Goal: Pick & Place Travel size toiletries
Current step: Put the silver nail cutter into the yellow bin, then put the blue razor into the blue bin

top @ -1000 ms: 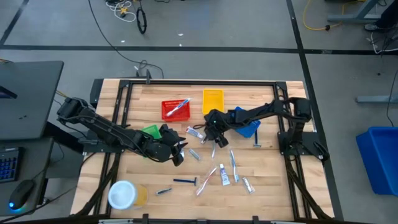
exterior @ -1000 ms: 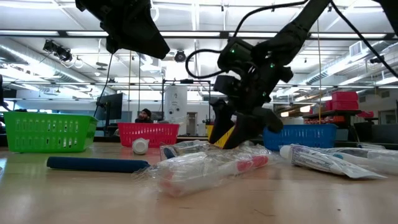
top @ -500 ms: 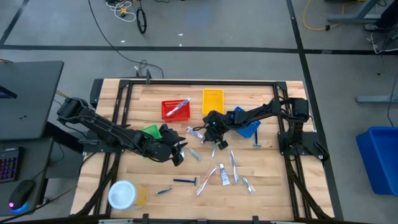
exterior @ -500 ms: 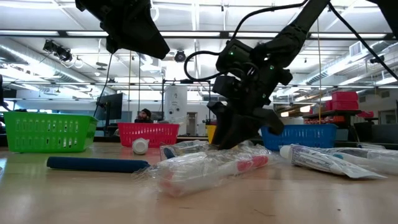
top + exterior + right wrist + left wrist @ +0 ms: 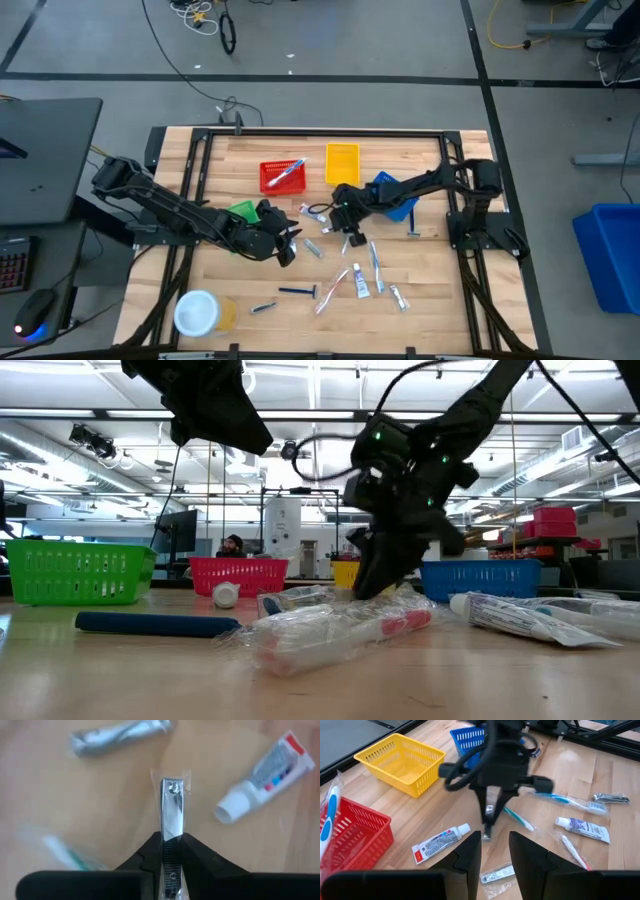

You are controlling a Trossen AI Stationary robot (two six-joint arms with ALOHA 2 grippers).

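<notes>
The toiletries lie scattered over the middle of the wooden table (image 5: 420,300). Among them are a white tube (image 5: 265,775), a silver tube (image 5: 120,737), toothbrushes (image 5: 520,817) and a dark razor (image 5: 297,291). My right gripper (image 5: 172,845) stands over them, pointing down, shut on a silver nail clipper (image 5: 172,805) in a clear wrapper. My left gripper (image 5: 495,845) hovers a little nearer the table's left edge, open, with nothing between its fingers. My right gripper pinches the nail clipper between its two fingers, by the two long sides at one end (image 5: 172,837). The fingers (image 5: 482,812) come from above and point down, in line with the clipper. The clipper reaches out below the fingertips; whether its lower end (image 5: 487,836) touches the table I cannot tell.
Red (image 5: 283,175), yellow (image 5: 342,160), blue (image 5: 398,200) and green (image 5: 243,212) baskets stand across the table's far half; the red one holds a toothbrush. A white-lidded jar (image 5: 200,312) stands at the near left corner.
My right gripper has moved sideways a little over the wrapped nail clipper and has shut on it. My left arm has kept still.
</notes>
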